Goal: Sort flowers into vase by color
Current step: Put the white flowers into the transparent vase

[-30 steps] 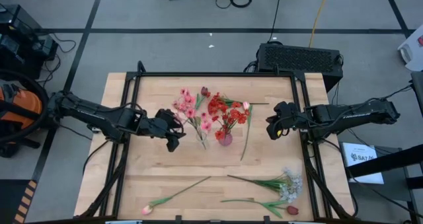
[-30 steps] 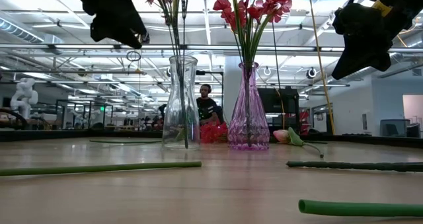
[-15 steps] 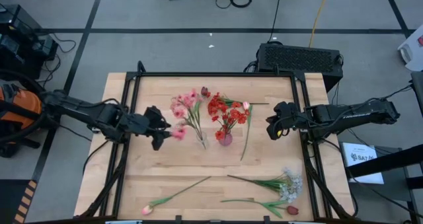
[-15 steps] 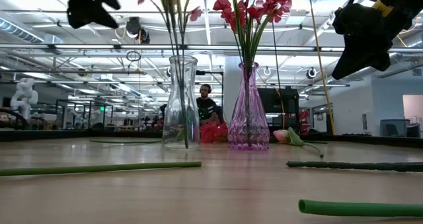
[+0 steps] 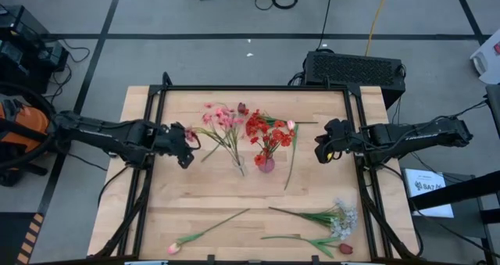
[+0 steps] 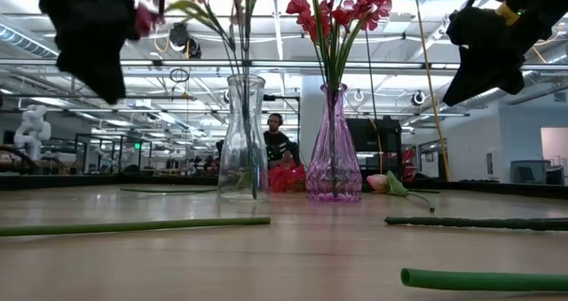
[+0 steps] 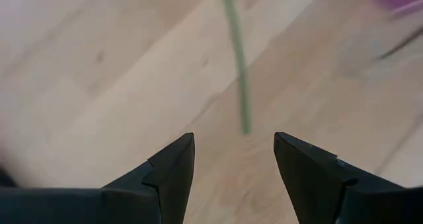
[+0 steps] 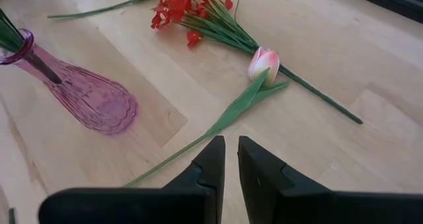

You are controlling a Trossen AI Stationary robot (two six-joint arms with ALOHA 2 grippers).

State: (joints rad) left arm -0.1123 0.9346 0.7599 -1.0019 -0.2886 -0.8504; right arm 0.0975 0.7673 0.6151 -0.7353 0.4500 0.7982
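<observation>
The left tool [image 5: 190, 137] hangs released at nine o'clock of the clear vase [image 5: 238, 166] of pink flowers [image 5: 220, 119], while the right tool [image 5: 321, 151] waits clenched on nothing.

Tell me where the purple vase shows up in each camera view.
High view: purple vase at table centre, holding red flowers.
Low view: purple vase right of centre, beside the clear vase.
Left wrist view: only a blurred purple patch at one corner, probably it.
Right wrist view: purple vase to the left of the right claw.
Shared landmark: the red flowers.

Bright even overhead light, left wrist view blurred, perhaps motion
</observation>
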